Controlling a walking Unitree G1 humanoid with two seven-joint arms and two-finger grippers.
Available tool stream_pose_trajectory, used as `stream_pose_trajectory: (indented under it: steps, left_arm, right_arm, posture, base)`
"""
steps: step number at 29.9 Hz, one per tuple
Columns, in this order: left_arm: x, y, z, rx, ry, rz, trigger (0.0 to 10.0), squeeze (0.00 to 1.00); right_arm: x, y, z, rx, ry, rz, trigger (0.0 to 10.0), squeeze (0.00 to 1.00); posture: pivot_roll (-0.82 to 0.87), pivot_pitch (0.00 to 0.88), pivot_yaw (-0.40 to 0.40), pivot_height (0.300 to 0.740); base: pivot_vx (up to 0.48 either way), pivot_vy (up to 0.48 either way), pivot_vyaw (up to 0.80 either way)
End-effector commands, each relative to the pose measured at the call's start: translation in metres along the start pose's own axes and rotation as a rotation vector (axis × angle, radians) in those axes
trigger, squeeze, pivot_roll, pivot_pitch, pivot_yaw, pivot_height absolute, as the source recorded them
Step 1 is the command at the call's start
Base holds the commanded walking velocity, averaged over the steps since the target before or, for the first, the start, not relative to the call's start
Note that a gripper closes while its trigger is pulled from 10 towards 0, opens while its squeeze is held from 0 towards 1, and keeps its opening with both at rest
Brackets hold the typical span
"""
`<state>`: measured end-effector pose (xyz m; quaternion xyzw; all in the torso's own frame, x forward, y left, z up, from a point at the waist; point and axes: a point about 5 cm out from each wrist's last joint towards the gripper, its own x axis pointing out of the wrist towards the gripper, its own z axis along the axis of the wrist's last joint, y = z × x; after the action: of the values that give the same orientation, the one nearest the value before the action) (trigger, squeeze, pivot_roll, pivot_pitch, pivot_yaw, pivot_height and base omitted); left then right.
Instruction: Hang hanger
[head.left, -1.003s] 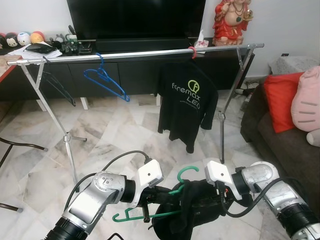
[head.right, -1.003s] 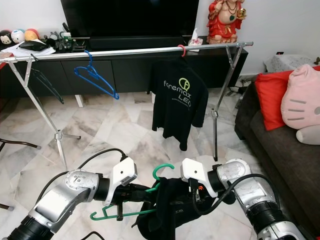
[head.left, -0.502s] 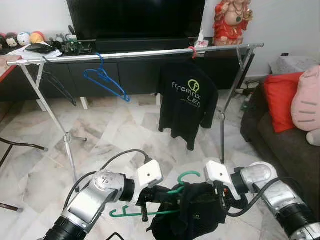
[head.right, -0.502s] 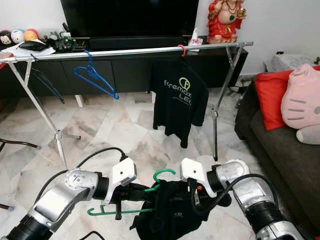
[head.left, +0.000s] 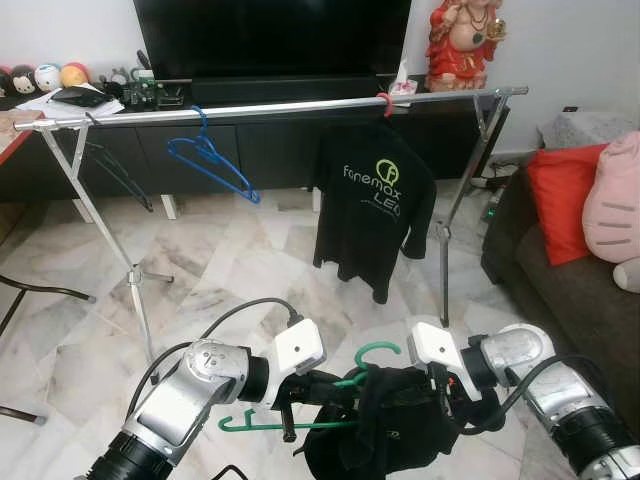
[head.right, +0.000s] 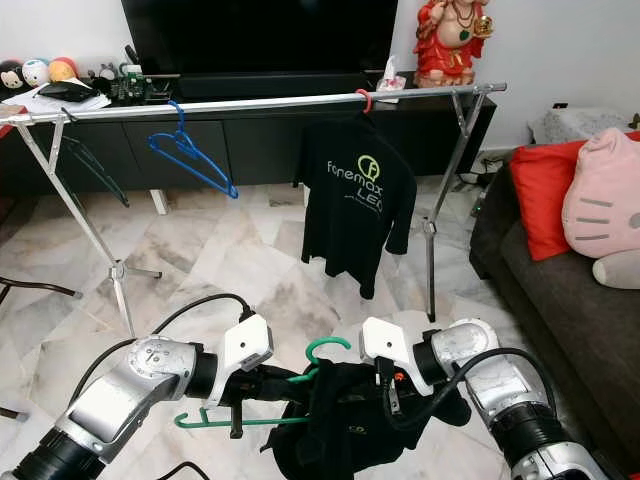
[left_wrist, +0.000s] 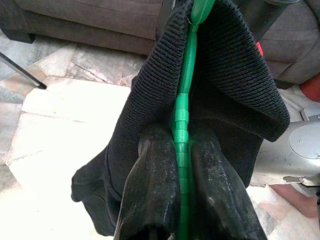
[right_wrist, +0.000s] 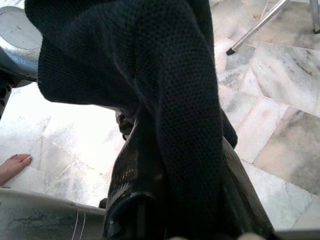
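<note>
1. You face a long metal clothes rail (head.left: 270, 108) that spans the room in front of a dark TV cabinet (head.left: 250, 150), standing on a marble floor (head.left: 240, 270).
2. On your right sits a dark sofa (head.left: 560, 290) with a red cushion (head.left: 560, 200) and a pink plush (head.left: 612, 210).
3. A black T-shirt (head.left: 375, 215) with a green logo hangs near the rail's right end; a blue hanger (head.left: 210, 160) hangs bare further left.
4. Low between your arms, a black garment (head.left: 395, 425) drapes over the green hanger (head.left: 300, 423), well below the rail.
5. Your left gripper (left_wrist: 179, 165) has both fingers pressed tight on the green hanger's bar, with cloth bunched around them.
6. Your right gripper (right_wrist: 175, 165) is clamped on a fold of the black garment, just beside the hanger's hook.
</note>
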<state>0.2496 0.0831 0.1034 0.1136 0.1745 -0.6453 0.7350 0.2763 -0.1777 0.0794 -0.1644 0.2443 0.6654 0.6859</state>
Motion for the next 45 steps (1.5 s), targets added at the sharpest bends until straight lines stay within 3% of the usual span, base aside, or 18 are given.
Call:
stream_pose_trajectory:
  steps: [1, 13, 14, 17, 21, 23, 28, 38, 43, 45]
  left_arm:
    - [0.001, 0.002, 0.013, 0.041, -0.046, -0.009, 10.0, 0.0]
    - [0.001, 0.003, 0.013, 0.043, -0.046, -0.009, 10.0, 0.0]
    - [-0.001, 0.002, 0.013, 0.051, -0.043, -0.021, 10.0, 1.0]
    - [-0.004, 0.003, 0.012, 0.065, -0.03, -0.034, 10.0, 1.0]
    - [-0.01, 0.008, 0.01, 0.068, -0.009, -0.013, 10.0, 1.0]
    - [-0.021, 0.013, 0.008, 0.065, 0.005, 0.0, 10.0, 1.0]
    - [-0.036, 0.022, 0.005, 0.064, 0.036, 0.033, 10.0, 1.0]
    - [-0.051, 0.027, 0.005, 0.078, 0.062, 0.036, 10.0, 1.0]
    - [-0.067, 0.045, 0.013, 0.067, -0.022, 0.212, 10.0, 1.0]
    - [-0.079, 0.058, 0.014, 0.059, -0.088, 0.381, 10.0, 1.0]
  right_arm:
    - [-0.001, -0.003, 0.005, -0.022, -0.002, -0.013, 0.0, 0.0]
    - [0.0, -0.003, 0.005, -0.023, -0.003, -0.009, 0.0, 0.0]
    - [0.001, -0.009, 0.008, -0.034, -0.005, -0.056, 0.0, 0.0]
    - [0.0, -0.019, 0.01, -0.05, 0.007, -0.146, 0.0, 0.0]
    - [-0.007, -0.022, 0.004, -0.043, 0.045, -0.19, 0.0, 0.0]
    - [-0.012, -0.021, 0.0, -0.029, 0.054, -0.211, 0.0, 0.0]
    - [-0.015, -0.018, -0.008, -0.011, 0.058, -0.214, 0.0, 0.0]
    - [-0.015, -0.014, -0.02, 0.002, 0.108, -0.221, 0.0, 0.0]
    - [-0.022, -0.017, -0.027, 0.042, 0.106, -0.313, 0.0, 0.0]
    - [-0.025, -0.024, -0.03, 0.071, 0.078, -0.441, 0.0, 0.0]
  posture:
    - [0.0, 0.0, 0.008, 0.716]
    - [0.0, 0.0, 0.008, 0.716]
    - [0.0, 0.0, 0.012, 0.716]
    - [0.0, 0.0, 0.013, 0.716]
    - [0.0, 0.0, 0.015, 0.716]
    - [0.0, 0.0, 0.016, 0.716]
    - [0.0, 0.0, 0.02, 0.716]
    - [0.0, 0.0, 0.025, 0.716]
    - [-0.01, 0.0, 0.027, 0.716]
    - [-0.01, 0.0, 0.028, 0.716]
  base:
    - [0.0, 0.0, 0.0]
    - [0.0, 0.0, 0.0]
    - [0.0, 0.0, 0.0]
    - [0.0, 0.0, 0.0]
    - [0.0, 0.0, 0.0]
    - [0.0, 0.0, 0.0]
    - [0.0, 0.0, 0.0]
    - [0.0, 0.0, 0.0]
    - [0.0, 0.0, 0.0]
    - [0.0, 0.0, 0.0]
